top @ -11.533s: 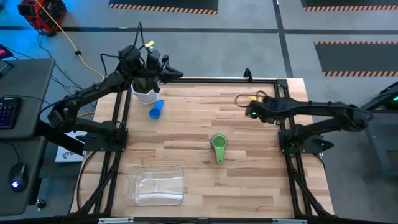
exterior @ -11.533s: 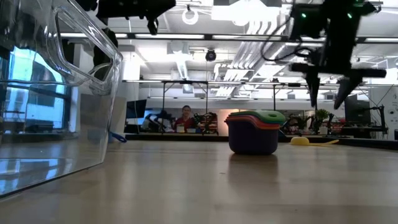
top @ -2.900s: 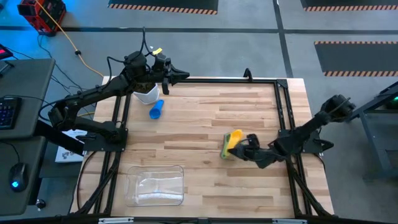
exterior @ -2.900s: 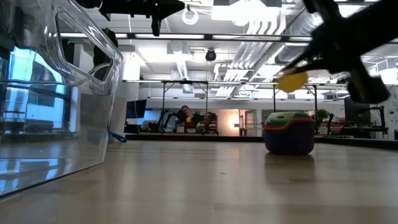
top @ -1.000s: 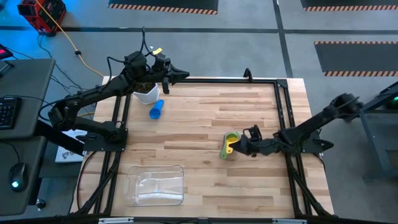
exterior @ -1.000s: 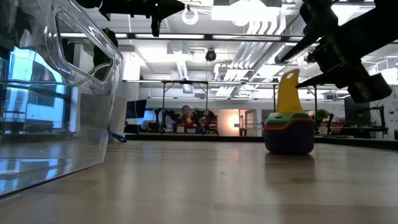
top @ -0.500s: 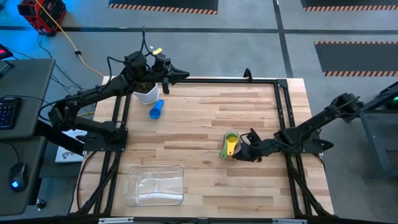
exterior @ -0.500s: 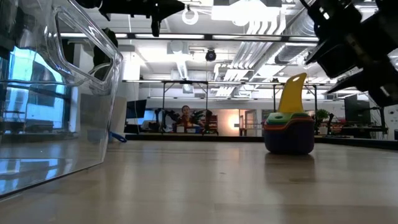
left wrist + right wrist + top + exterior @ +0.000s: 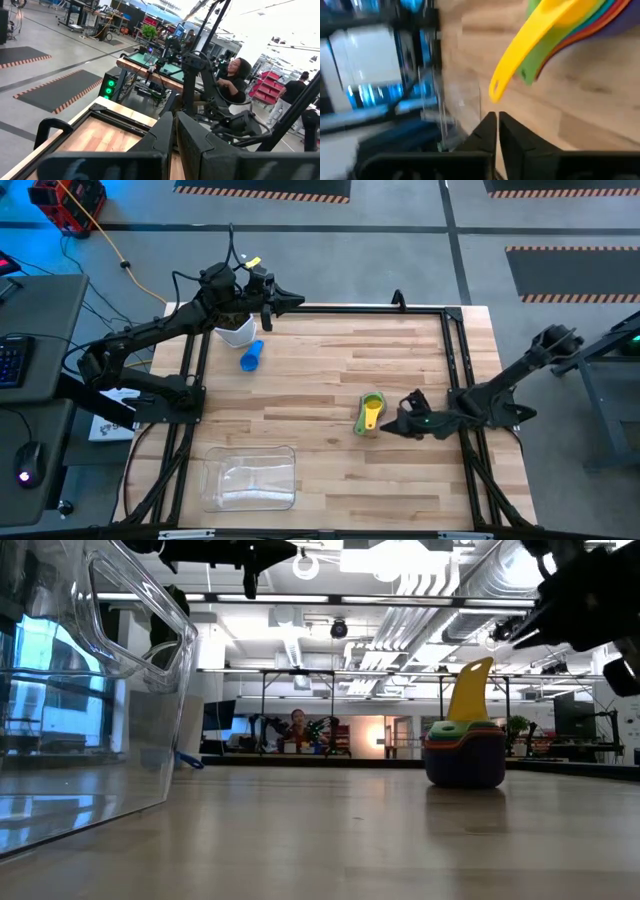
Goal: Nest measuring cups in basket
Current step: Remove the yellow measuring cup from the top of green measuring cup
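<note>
The measuring cups [image 9: 370,412] stand as one nested stack on the bench [image 9: 330,360], right of centre and toward the right edge, with the yellow cup [image 9: 470,692] uppermost, seated askew with its handle raised at a slant. A separate blue cup [image 9: 250,356] lies on its side near the far left corner, beside a white pot [image 9: 234,331]. The basket [image 9: 250,477] sits at the near left corner, well apart from the stack. The right gripper [image 9: 405,420] is just beside the stack, fingers closed and holding nothing. The left gripper [image 9: 285,300] hangs over the far edge, fingers closed and empty. Judgement: the cups are light, rigid, smooth plastic, liable to slide or tip; the stack is best taken across its lower body, not by the yellow handle, which would lift away alone.
</note>
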